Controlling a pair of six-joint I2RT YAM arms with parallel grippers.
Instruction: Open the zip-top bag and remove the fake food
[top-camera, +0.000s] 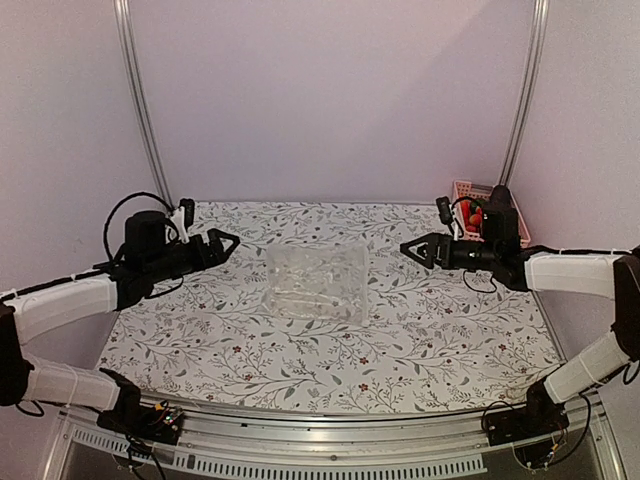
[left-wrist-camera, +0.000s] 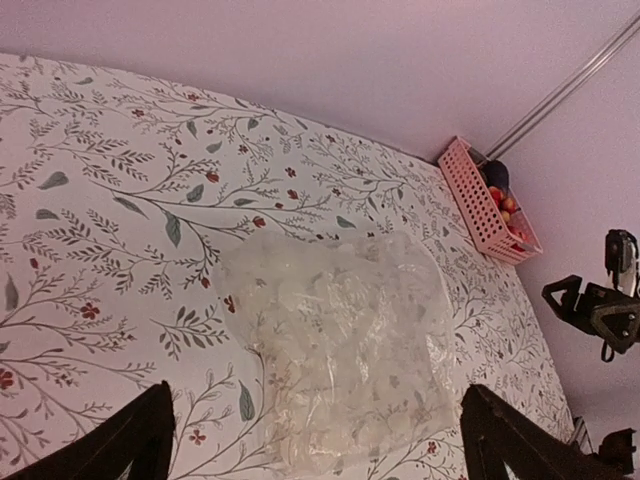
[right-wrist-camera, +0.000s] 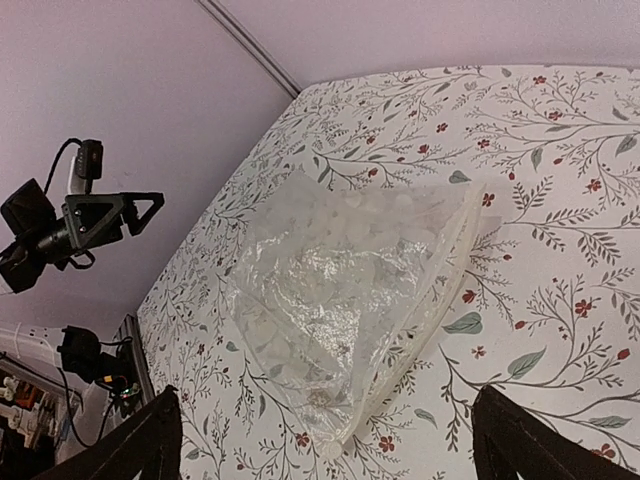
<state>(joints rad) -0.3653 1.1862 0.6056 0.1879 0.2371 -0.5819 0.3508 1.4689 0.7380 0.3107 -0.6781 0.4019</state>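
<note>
Top external view: at nine o'clock the left gripper (top-camera: 226, 243) is held above the floral table (top-camera: 200, 340), jaws spread wide and empty, pointed toward the zip-top bag (top-camera: 315, 282). The bag is laid flat and slack at the centre, touched by neither arm, and no coloured pieces are seen inside it. At three o'clock the right gripper (top-camera: 412, 248) is likewise spread wide with nothing held, and at two o'clock the fake food (top-camera: 478, 215) is piled in a pink basket (top-camera: 463, 188), so the bag is judged emptied and both arms are parked well apart from it.
</note>
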